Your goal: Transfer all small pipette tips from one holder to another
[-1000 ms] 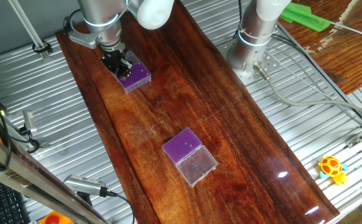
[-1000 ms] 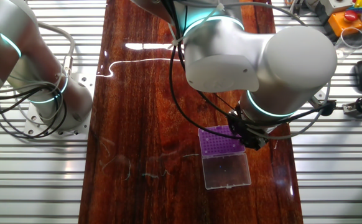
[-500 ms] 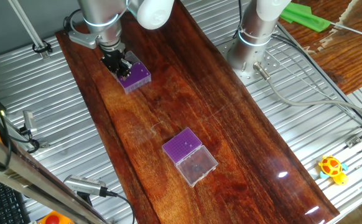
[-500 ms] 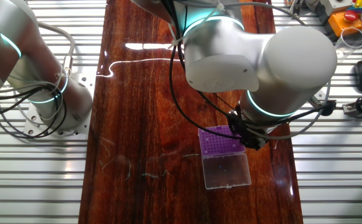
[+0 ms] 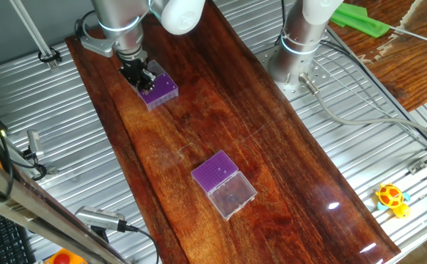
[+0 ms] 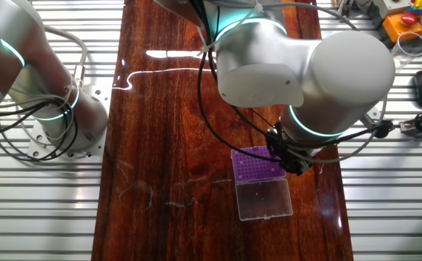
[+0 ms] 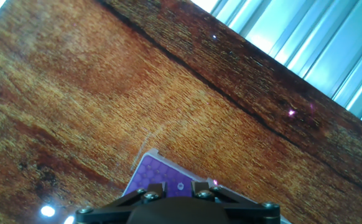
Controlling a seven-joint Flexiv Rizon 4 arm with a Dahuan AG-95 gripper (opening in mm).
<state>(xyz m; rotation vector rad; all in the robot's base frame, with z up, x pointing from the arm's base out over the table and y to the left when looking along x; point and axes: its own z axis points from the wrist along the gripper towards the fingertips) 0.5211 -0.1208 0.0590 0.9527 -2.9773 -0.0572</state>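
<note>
Claw [image 5: 141,75] fingertips hidden; tips indiscernible.

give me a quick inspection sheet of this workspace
Surface: dark wooden board laid over a ribbed metal table; glare spots, no spills seen.
Job's things: one purple tip holder under the gripper; a second purple holder mid-board with a clear part beside it. Individual tips too small to tell.
Clutter: yellow toy and green object off the board.
Grippers: gripper low over the far holder; state of the jaws cannot be told.
Cables: grey cables trail from the second arm's base.
Surroundings: red button box, keyboard corner.
</note>
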